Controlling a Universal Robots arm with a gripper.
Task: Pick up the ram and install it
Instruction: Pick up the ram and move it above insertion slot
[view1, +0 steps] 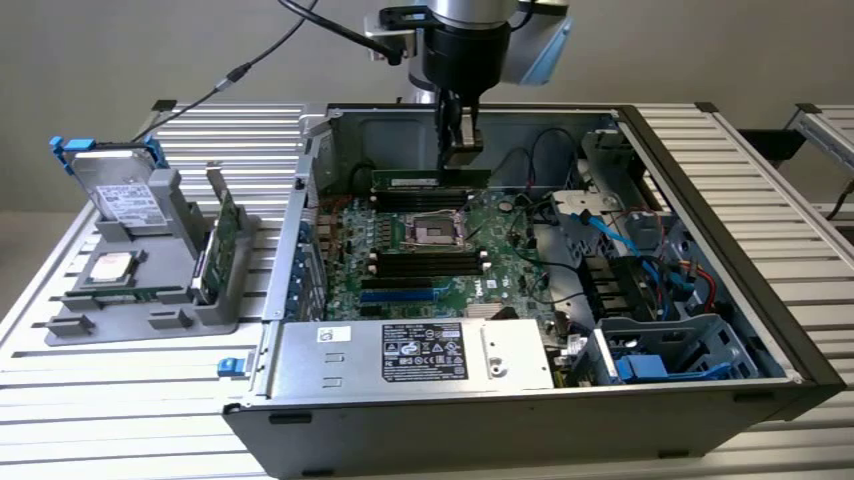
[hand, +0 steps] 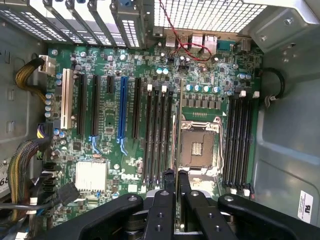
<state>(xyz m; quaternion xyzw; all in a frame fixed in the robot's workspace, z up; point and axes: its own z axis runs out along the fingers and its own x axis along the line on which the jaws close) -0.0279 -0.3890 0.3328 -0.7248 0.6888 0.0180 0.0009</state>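
Its chips being too dim to make out and its lower edge blending into the slots of the motherboard (view1: 501, 238), the ram (view1: 416, 179) is showing as a long thin green strip, hanging level inside the computer case (view1: 400, 452) with the gripper (view1: 462, 150) pinching its top edge tightly.

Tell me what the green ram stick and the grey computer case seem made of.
Long thin green ram stick: probably fibreglass circuit board, going by its matte green face. Grey boxy computer case: looks like sheet metal, with a dull finish, folded edges and a perforated panel.
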